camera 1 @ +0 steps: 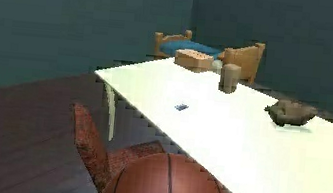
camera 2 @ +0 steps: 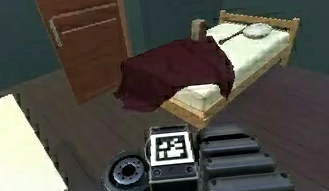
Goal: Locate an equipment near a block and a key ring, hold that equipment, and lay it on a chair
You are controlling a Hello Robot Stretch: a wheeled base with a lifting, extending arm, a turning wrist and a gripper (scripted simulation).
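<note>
- Where the dark arm bar (camera 2: 230, 168) rises from the arm side view's bottom edge, the gripper (camera 2: 128, 177) appears as a round dark body just left of a white marked square (camera 2: 170, 148). Its far end cannot be made out, so I cannot tell whether it holds anything.
- An orange basketball (camera 1: 167, 185), the task's equipment, sits at the forward view's bottom edge against a red-patterned chair (camera 1: 89, 138). Its place relative to the gripper cannot be told.
- Left of the gripper is a corner of a white table (camera 2: 6, 159).
- Farther along that table lie a small dark item (camera 1: 182, 107), a brown cup (camera 1: 230, 78), a dark bowl-like thing (camera 1: 290, 112) and an orange box (camera 1: 193, 59), with a blue-topped wooden bed (camera 1: 246, 59) behind.
- Well beyond the gripper stands a wooden bed (camera 2: 255, 60) under a dark red blanket (camera 2: 175, 72), with a brown door (camera 2: 86, 36) to its left.
</note>
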